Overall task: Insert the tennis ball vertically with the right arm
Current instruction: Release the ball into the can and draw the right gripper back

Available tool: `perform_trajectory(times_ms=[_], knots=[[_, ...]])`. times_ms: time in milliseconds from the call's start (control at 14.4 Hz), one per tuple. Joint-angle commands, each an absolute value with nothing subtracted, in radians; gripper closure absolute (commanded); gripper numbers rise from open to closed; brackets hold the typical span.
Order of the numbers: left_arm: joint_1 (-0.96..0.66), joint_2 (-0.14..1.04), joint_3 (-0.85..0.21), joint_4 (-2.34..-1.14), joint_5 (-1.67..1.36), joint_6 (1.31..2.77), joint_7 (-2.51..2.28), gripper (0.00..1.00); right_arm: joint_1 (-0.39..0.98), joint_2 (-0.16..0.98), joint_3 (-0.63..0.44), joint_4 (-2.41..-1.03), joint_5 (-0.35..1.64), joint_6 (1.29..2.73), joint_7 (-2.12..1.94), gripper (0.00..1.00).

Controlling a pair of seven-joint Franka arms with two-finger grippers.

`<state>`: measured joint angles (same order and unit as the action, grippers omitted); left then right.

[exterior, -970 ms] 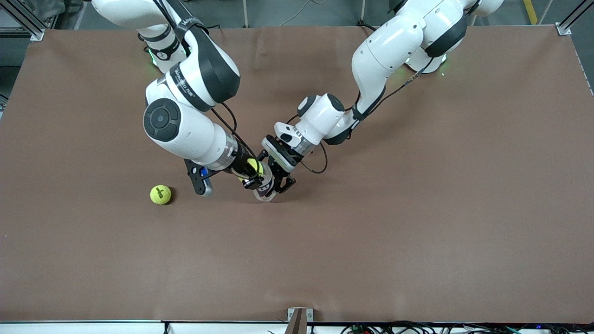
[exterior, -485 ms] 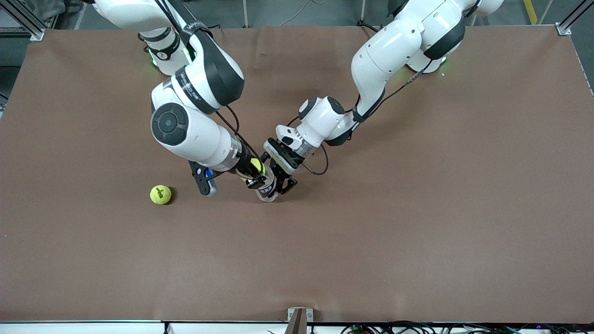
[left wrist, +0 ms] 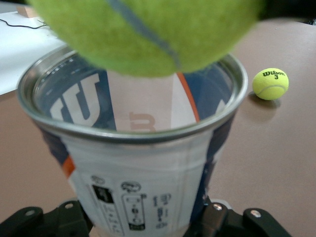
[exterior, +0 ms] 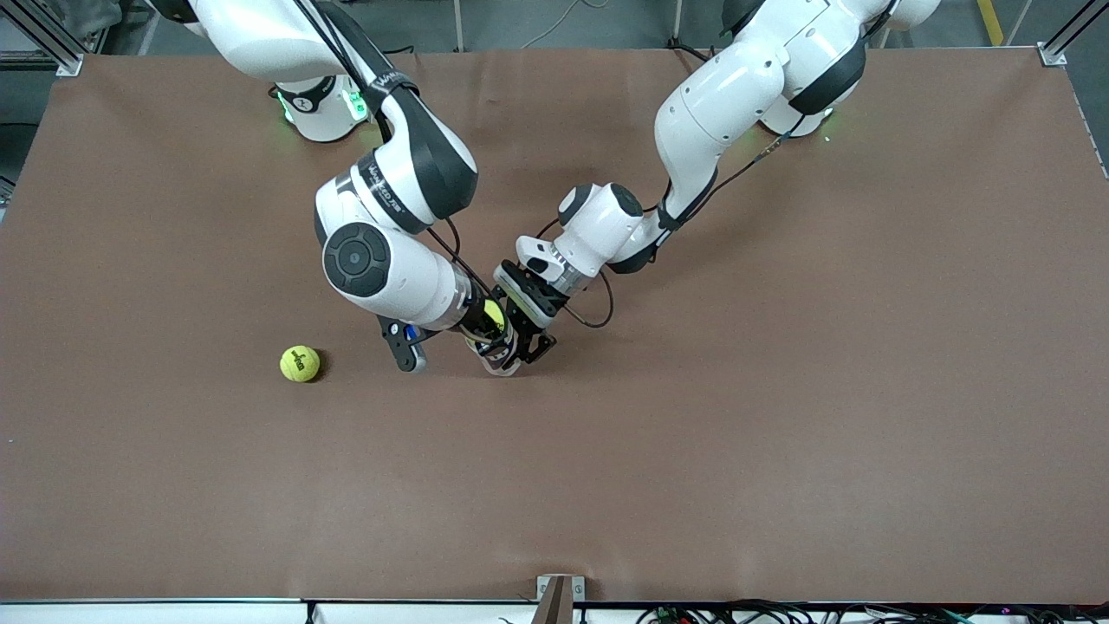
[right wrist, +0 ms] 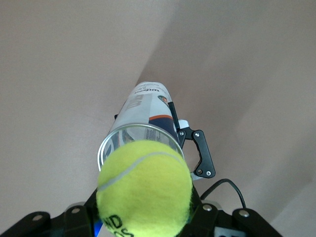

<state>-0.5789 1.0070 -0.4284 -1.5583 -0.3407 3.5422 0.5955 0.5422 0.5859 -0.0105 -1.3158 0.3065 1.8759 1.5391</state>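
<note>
My right gripper [exterior: 490,322] is shut on a yellow-green tennis ball [exterior: 495,313]. It holds the ball right over the open mouth of a white and blue tennis-ball can [exterior: 502,358]. My left gripper [exterior: 522,341] is shut on that can and holds it about upright at mid-table. In the left wrist view the can [left wrist: 143,163] sits in the gripper [left wrist: 143,223] and the held ball [left wrist: 148,29] hangs just above its metal rim. In the right wrist view the ball [right wrist: 144,190] fills the gripper [right wrist: 144,210], with the can [right wrist: 143,121] below it.
A second tennis ball [exterior: 300,364] lies loose on the brown table [exterior: 780,390], toward the right arm's end from the can. It also shows in the left wrist view [left wrist: 270,84]. The two arms' wrists are close together over the can.
My right arm has come down a little, with the held ball now over the can's mouth. The left gripper and can have barely moved.
</note>
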Motion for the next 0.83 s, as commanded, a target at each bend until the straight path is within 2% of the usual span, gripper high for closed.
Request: perform_trajectory(times_ms=[0,623,693,762], knots=[[-0.583,1.023,-0.428,-1.552,-0.333,3.551,0.611,0.24,0.549,0.598,-0.017,-1.298,0.310,1.876,1.545,0.99],[-0.577,1.022,-0.428,-1.562,-0.327,3.551,0.611,0.23,0.548,0.617,-0.017,-1.298,0.313,1.908,1.545,0.90],[-0.577,1.022,-0.428,-1.560,-0.325,3.551,0.611,0.23,0.548,0.617,-0.017,-1.298,0.313,1.908,1.543,0.86],[-0.577,1.022,-0.428,-1.560,-0.325,3.551,0.611,0.24,0.546,0.617,-0.017,-1.298,0.313,1.907,1.542,0.77]])
